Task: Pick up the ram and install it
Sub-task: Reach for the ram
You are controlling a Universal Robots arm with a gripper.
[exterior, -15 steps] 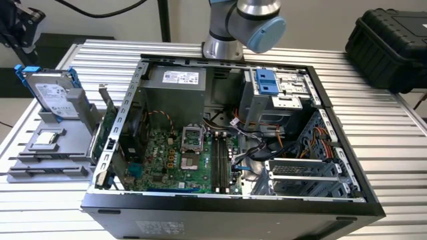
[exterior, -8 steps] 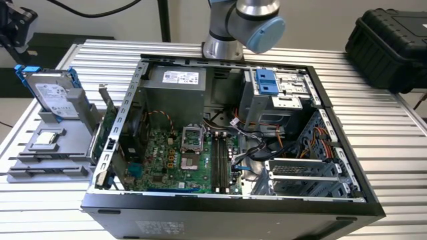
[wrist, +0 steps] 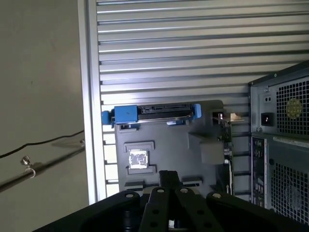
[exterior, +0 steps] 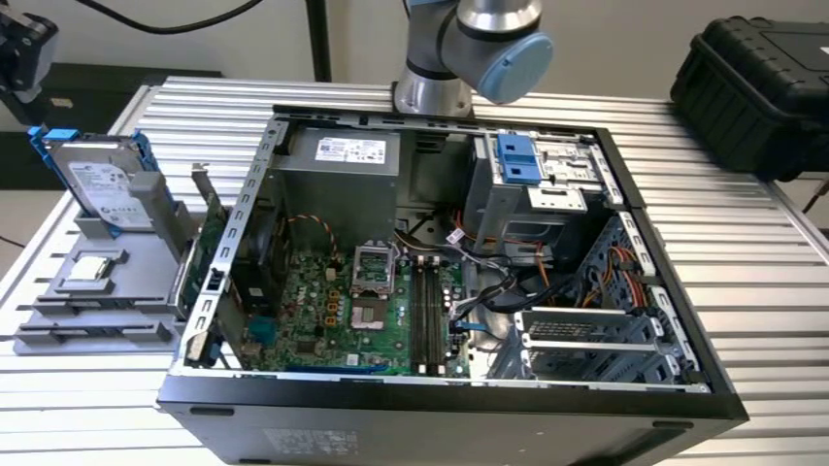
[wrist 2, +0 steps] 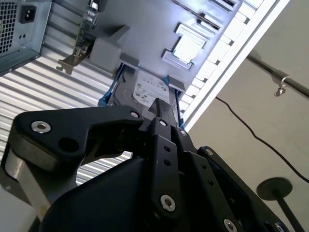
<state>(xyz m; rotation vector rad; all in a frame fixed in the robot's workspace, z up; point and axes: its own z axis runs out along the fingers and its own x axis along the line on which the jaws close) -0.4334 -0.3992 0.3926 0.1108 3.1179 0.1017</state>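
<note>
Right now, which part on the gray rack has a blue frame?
The silver hard drive, standing upright; the flat chip and green card have none.

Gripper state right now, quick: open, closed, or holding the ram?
Gripper: closed, not holding anything. It points at the grey parts tray, near the hard drive.

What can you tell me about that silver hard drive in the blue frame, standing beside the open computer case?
The silver metal hard drive is a flat rectangular box with a pale label on its broad face and a blue plastic frame along its edges. It stands on edge in a grey plastic holder on the ribbed metal table, to the exterior view's left of the open black computer case. Only the holder appears to touch it.
</note>
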